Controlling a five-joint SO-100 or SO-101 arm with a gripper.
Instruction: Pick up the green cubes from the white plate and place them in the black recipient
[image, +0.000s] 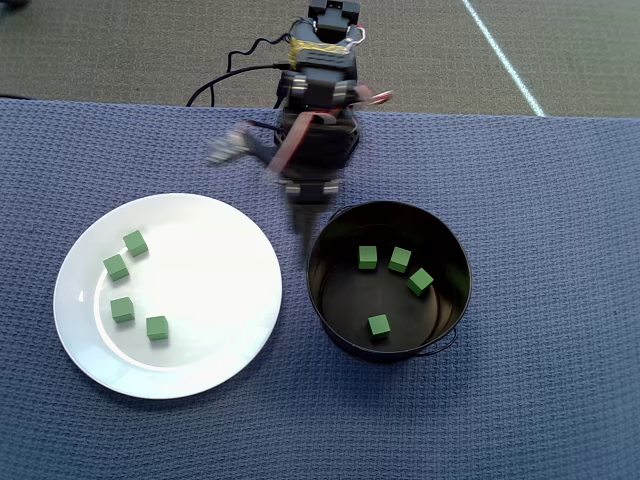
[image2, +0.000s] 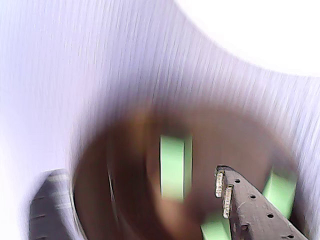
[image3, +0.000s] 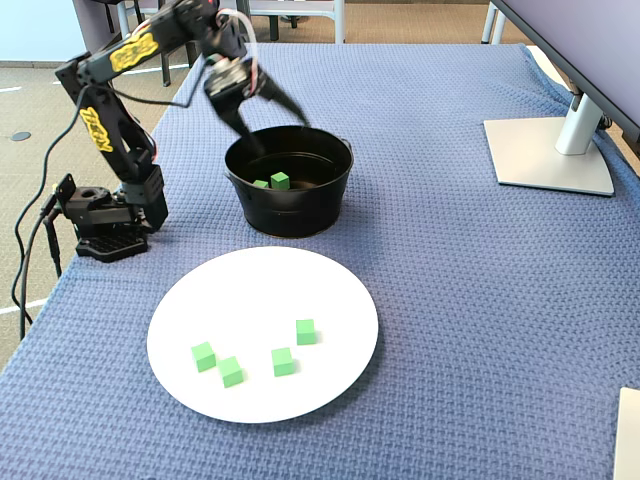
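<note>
Fingers of the hand (image3: 268, 118) stand spread wide apart and hold nothing; in the fixed view the two dark prongs hang just above the far rim of the black pot (image3: 290, 205), touching neither the pot nor any cube. In the overhead view the hand (image: 300, 225) is smeared by motion blur beside the pot's upper-left edge. The wrist view is heavily blurred too: one perforated finger (image2: 250, 205) juts in from the lower right, the other finger (image2: 50, 205) sits at the lower left, and between them the brownish inside of the pot shows with streaked green shapes.

The pot (image: 455, 240) is round, with tall straight walls, a shiny dark interior and a thin wire handle along its near side. Four small matte green cubes (image: 399, 260) lie on its bottom in the overhead view, three in a loose arc toward the far side and one nearer the handle, none touching another.

The white plate (image: 230, 300) is large, round and glossy with a shallow rim, wider than the pot and lying just beside it on the tabletop (image: 560, 380). Four more green cubes (image: 122, 309) rest on its left half in the overhead view, close together but apart.

A blue cloth with a waffle weave covers the tabletop. The black arm (image3: 110, 110) bears yellow markings, and a monitor stand (image3: 550, 155) sits at the right of the fixed view.
</note>
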